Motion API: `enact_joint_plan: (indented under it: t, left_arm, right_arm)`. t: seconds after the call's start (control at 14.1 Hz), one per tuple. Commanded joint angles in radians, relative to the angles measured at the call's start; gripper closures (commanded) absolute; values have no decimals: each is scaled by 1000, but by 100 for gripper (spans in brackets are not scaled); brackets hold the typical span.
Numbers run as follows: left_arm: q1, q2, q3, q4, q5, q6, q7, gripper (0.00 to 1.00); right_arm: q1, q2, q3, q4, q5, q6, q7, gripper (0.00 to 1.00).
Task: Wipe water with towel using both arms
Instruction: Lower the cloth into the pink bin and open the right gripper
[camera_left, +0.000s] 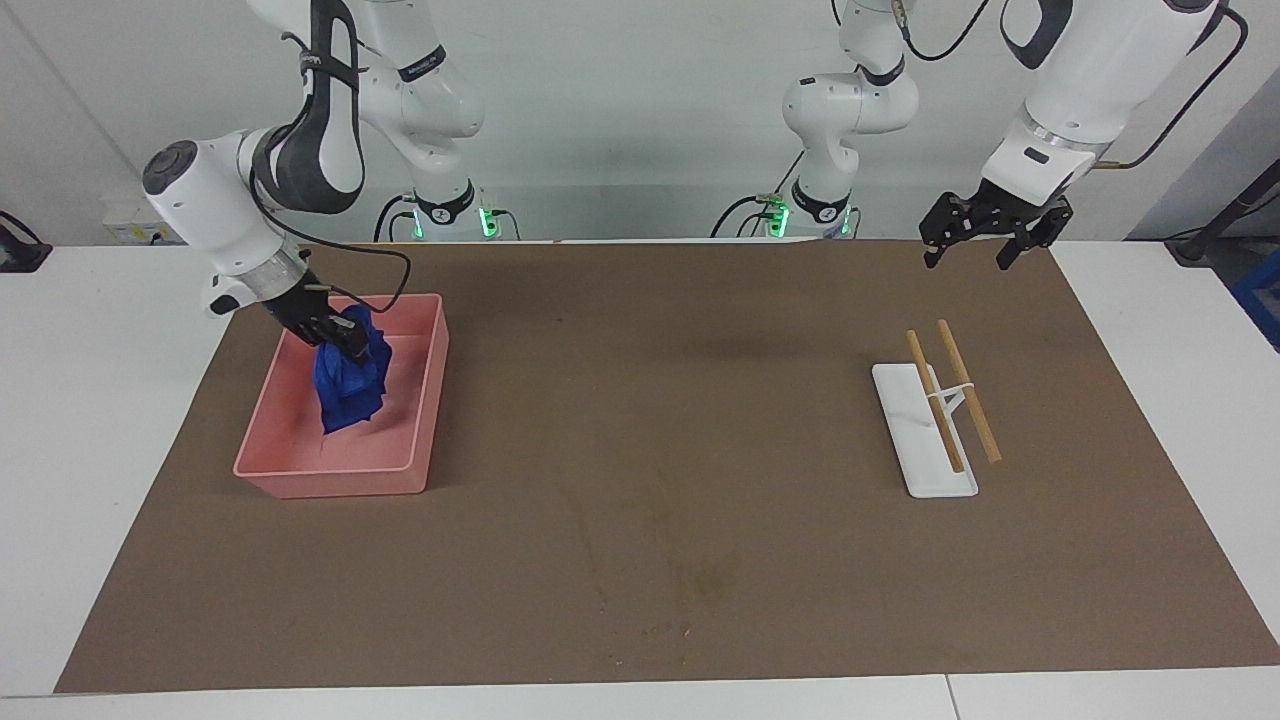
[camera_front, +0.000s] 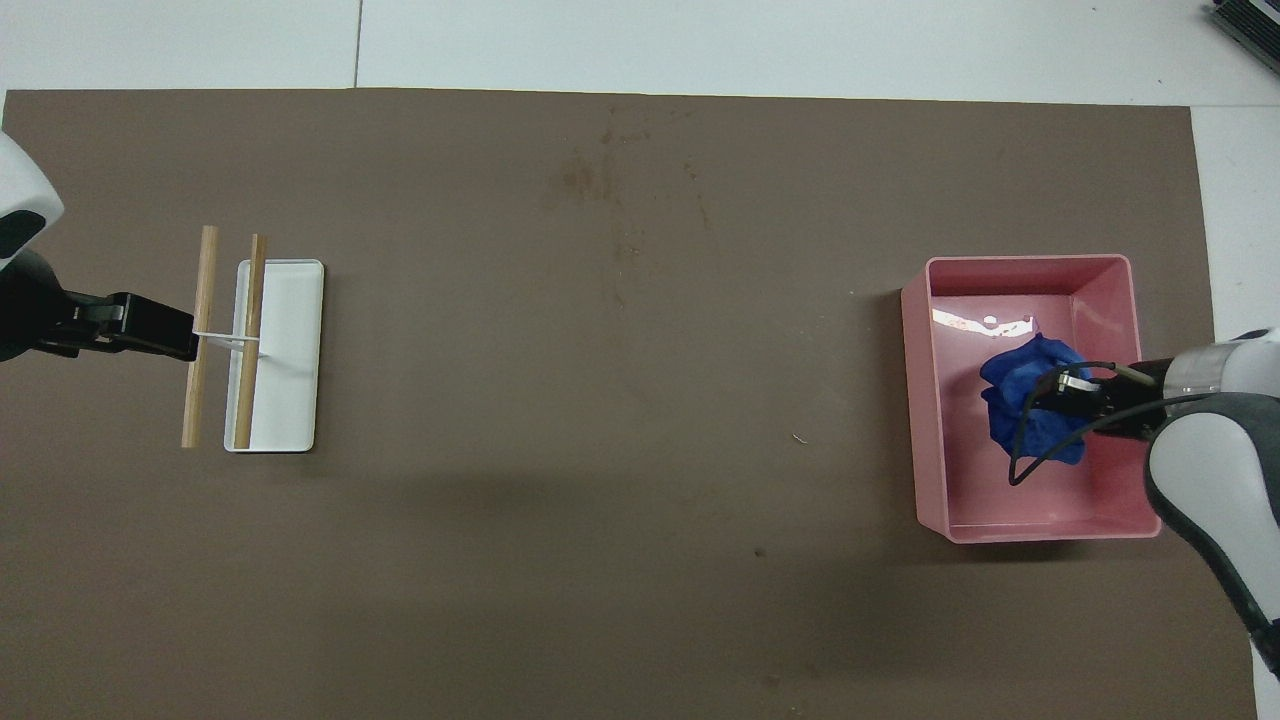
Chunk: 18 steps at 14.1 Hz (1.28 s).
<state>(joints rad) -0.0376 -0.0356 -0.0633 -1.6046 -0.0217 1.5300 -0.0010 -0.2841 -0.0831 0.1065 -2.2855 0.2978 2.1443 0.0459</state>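
Observation:
The deep-blue crumpled towel (camera_left: 350, 385) (camera_front: 1030, 410) hangs down into the pink tray (camera_left: 430, 380) (camera_front: 915, 400), with my right gripper (camera_left: 345, 335) (camera_front: 1060, 395) shut on its top folds. Its lower end is at or just above the tray floor; I cannot tell which. My left gripper (camera_left: 985, 245) (camera_front: 165, 335) hangs open in the air over the mat's edge at the left arm's end of the table, holding nothing. That arm waits. No water shows on the brown mat (camera_left: 660, 450), only faint stains.
A white rack (camera_left: 925, 435) (camera_front: 285, 355) carrying two wooden sticks (camera_left: 965, 390) (camera_front: 225, 335) lies toward the left arm's end of the table. The brown mat covers most of the white table (camera_left: 100, 400).

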Motion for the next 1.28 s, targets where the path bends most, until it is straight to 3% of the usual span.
enact_joint_plan:
  t: [0.0, 0.21, 0.57, 0.85, 1.21]
  left_arm:
    - [8, -3, -3, -3, -11, -2, 9, 0]
    - [8, -3, -3, -5, -11, -2, 7, 0]
    - [8, -1, -3, -3, -11, -2, 9, 0]
    - [8, -3, -3, -3, -11, -2, 9, 0]
    - [8, -3, -3, -5, -11, -2, 7, 0]
  right_arm:
    - [-33, -26, 15, -61, -14, -47, -29, 100]
    - [-36, -23, 16, -63, -25, -53, -44, 1]
    - [-23, -27, 19, 9, -29, -148, -47, 0]
    - [32, -75, 22, 81, -141, -191, -40, 0]
    - [98, -83, 27, 268, -195, -398, 4, 0]
